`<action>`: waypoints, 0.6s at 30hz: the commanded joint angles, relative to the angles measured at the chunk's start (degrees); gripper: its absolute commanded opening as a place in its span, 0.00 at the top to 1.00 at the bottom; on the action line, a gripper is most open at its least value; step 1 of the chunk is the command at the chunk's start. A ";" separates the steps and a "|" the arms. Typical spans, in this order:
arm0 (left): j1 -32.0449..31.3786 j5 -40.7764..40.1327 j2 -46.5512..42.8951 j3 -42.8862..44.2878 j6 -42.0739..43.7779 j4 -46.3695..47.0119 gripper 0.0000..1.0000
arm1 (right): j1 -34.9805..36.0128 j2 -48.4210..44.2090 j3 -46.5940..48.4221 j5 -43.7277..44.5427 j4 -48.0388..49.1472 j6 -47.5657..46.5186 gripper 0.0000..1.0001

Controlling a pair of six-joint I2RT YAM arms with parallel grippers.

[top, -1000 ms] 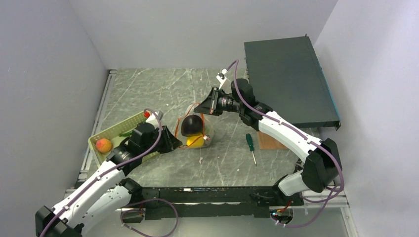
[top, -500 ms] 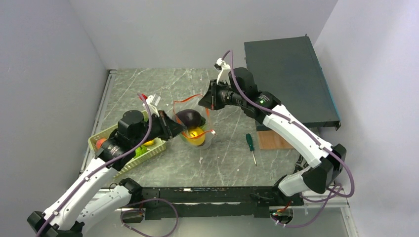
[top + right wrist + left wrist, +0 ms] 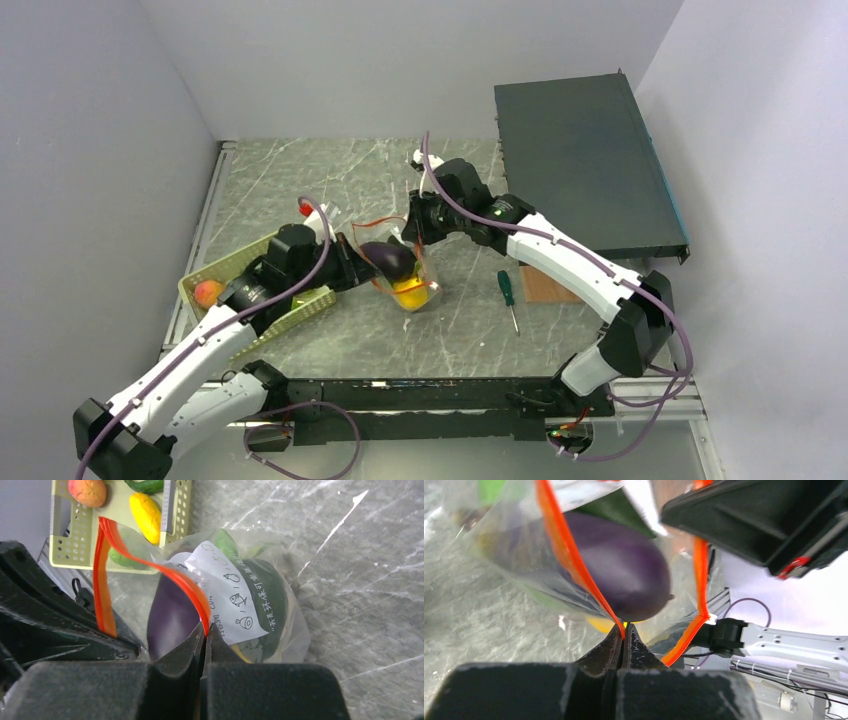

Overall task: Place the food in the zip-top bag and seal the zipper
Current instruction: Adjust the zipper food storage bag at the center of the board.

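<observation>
The clear zip-top bag (image 3: 408, 280) hangs between both grippers over the table's middle, its mouth open. A dark purple eggplant (image 3: 388, 259) (image 3: 624, 570) (image 3: 172, 617) lies inside above a yellow piece (image 3: 410, 293) low in the bag. My left gripper (image 3: 355, 262) (image 3: 624, 628) is shut on the red-orange zipper strip (image 3: 574, 565) at the bag's left rim. My right gripper (image 3: 413, 228) (image 3: 205, 630) is shut on the strip (image 3: 190, 587) at the far rim. An orange fruit (image 3: 208, 293) (image 3: 87, 491), a yellow piece (image 3: 145, 516) and green pieces lie in the basket.
A light green slatted basket (image 3: 205, 272) (image 3: 60, 540) sits left of the bag, under my left arm. A green-handled screwdriver (image 3: 508, 296) lies right of the bag beside a brown pad (image 3: 548, 288). A dark flat box (image 3: 585, 160) fills the back right.
The left gripper shut on the bag's rim while the right kept hold, and they came closer together, the left going up and the right down. The bag tilted and shifted slightly right, with the eggplant leaning inside it.
</observation>
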 commanded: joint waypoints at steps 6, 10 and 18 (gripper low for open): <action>-0.14 2.70 -2.25 10.78 -2.12 2.27 1.00 | 5.42 -4.73 9.05 3.09 -1.52 -3.60 1.00; -0.08 -0.27 -4.55 5.12 -5.13 2.51 1.00 | 5.56 -5.81 3.34 2.77 2.49 -1.94 1.00; -0.08 -2.54 -4.82 -0.03 -7.37 2.23 1.00 | 5.52 -1.26 1.33 2.73 3.62 -1.91 1.00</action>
